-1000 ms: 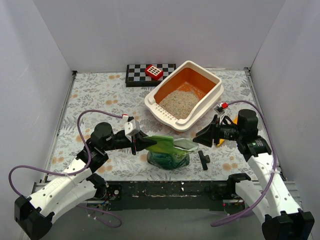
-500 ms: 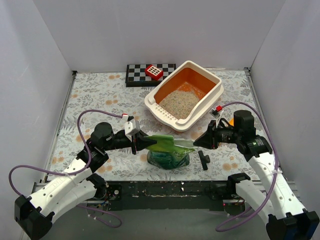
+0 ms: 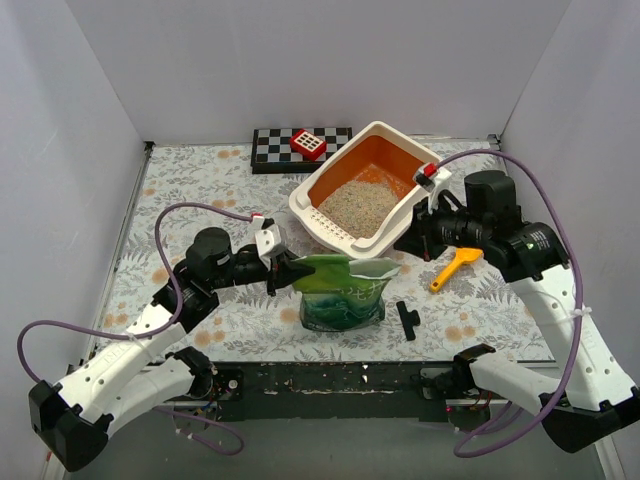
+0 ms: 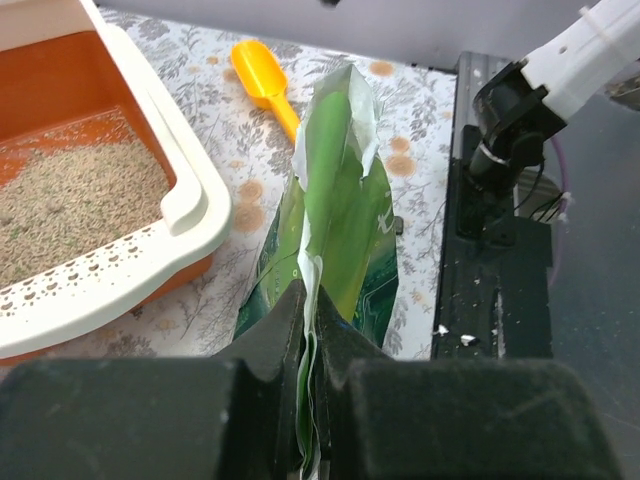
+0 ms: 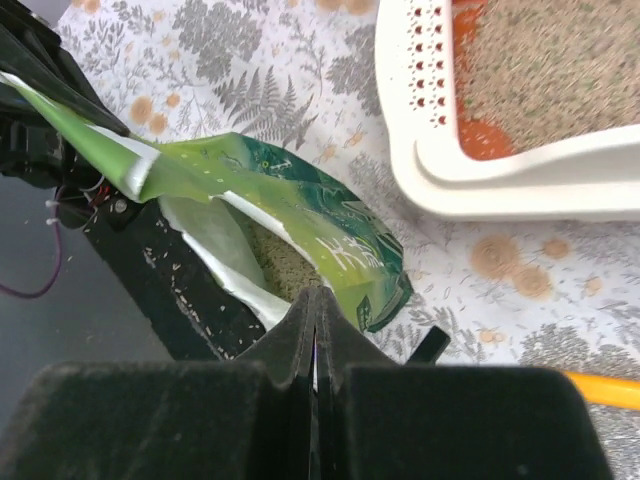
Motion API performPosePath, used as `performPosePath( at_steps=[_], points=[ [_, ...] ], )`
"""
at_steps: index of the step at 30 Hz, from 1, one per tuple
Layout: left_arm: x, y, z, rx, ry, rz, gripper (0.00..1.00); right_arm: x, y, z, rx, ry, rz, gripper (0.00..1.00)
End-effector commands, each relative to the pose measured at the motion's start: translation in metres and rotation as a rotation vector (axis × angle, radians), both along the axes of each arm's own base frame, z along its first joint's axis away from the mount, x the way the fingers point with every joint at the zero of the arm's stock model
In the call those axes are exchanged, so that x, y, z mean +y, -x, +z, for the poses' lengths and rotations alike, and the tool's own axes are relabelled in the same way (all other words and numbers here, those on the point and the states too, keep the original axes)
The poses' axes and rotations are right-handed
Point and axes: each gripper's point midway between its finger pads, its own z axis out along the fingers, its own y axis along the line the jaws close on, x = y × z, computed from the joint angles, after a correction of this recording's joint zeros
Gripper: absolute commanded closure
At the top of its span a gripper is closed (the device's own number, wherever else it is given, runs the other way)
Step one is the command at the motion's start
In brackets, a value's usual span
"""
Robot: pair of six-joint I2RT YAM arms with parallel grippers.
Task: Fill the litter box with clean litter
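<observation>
Two containers are holding clean litter (image 3: 358,205): the litter box (image 3: 322,224) is carrying a shallow layer, and the green bag (image 3: 340,292) is standing open just in front of it. The left gripper (image 4: 315,310) is pinching the bag's top edge; the right gripper (image 5: 315,300) is hovering above, pressed together, empty.

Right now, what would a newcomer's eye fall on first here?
The glossy green bag stands open in the foreground. One corner is pinched in the left gripper, and the right gripper is shut at the other. Behind it, the orange-walled litter box holds a patch of litter, and a yellow scoop lies right of the bag.
</observation>
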Motion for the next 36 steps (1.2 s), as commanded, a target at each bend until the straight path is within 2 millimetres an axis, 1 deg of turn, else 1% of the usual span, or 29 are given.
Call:
performPosePath(
  at_steps=[1, 3, 4, 6, 7, 8, 9, 10, 11, 12, 14, 17, 19, 20, 22, 25, 28, 32, 36],
  points=[
    [0.007, -0.017, 0.020, -0.101, -0.042, 0.065, 1.00, -0.009, 0.003, -0.004, 0.027, 0.082, -0.019, 0.99],
    [0.007, -0.020, 0.023, -0.116, -0.060, 0.073, 1.00, -0.008, 0.009, -0.021, 0.063, 0.092, -0.003, 0.99],
    [0.008, -0.022, 0.024, -0.120, -0.069, 0.077, 1.00, -0.007, 0.009, -0.024, 0.057, 0.088, -0.002, 0.99],
    [0.008, -0.024, 0.025, -0.127, -0.080, 0.083, 1.00, -0.011, 0.007, -0.021, -0.006, 0.072, -0.027, 0.99],
    [0.009, -0.024, 0.027, -0.133, -0.080, 0.084, 1.00, -0.012, 0.007, -0.011, -0.063, 0.048, -0.033, 0.91],
    [0.009, -0.024, 0.028, -0.139, -0.079, 0.087, 1.00, -0.015, 0.005, -0.007, -0.104, 0.043, -0.053, 0.76],
    [0.010, -0.024, 0.028, -0.141, -0.081, 0.090, 1.00, -0.017, 0.005, -0.002, -0.142, 0.030, -0.061, 0.65],
    [0.010, -0.024, 0.029, -0.141, -0.082, 0.088, 1.00, -0.017, 0.006, 0.001, -0.171, 0.012, -0.060, 0.55],
    [0.010, -0.024, 0.028, -0.138, -0.086, 0.089, 1.00, -0.018, 0.009, 0.000, -0.207, 0.014, -0.036, 0.45],
    [0.010, -0.023, 0.027, -0.132, -0.088, 0.086, 1.00, -0.016, 0.012, -0.002, -0.217, 0.005, -0.015, 0.41],
    [0.009, -0.021, 0.023, -0.117, -0.091, 0.077, 1.00, -0.014, 0.019, -0.015, -0.211, -0.001, 0.028, 0.38],
    [0.009, -0.019, 0.021, -0.101, -0.086, 0.073, 1.00, -0.014, 0.023, -0.031, -0.258, 0.008, 0.068, 0.35],
    [0.009, -0.017, 0.020, -0.093, -0.078, 0.067, 1.00, -0.022, 0.016, -0.045, -0.333, 0.056, 0.062, 0.33],
    [0.009, -0.016, 0.019, -0.091, -0.074, 0.066, 1.00, -0.024, 0.012, -0.048, -0.381, 0.075, 0.070, 0.33],
    [0.009, -0.014, 0.019, -0.086, -0.065, 0.061, 1.00, -0.024, 0.010, -0.050, -0.474, 0.083, 0.099, 0.32],
    [0.008, -0.012, 0.014, -0.074, -0.061, 0.052, 1.00, -0.020, 0.005, -0.052, -0.571, 0.063, 0.121, 0.27],
    [0.008, -0.009, 0.011, -0.067, -0.054, 0.044, 1.00, -0.013, 0.001, -0.058, -0.622, 0.046, 0.162, 0.25],
    [0.008, -0.007, 0.007, -0.061, -0.048, 0.042, 1.00, -0.004, -0.005, -0.075, -0.657, 0.038, 0.210, 0.24],
    [0.009, -0.005, 0.001, -0.051, -0.047, 0.038, 1.00, 0.006, -0.009, -0.077, -0.692, 0.003, 0.253, 0.25]
  ],
)
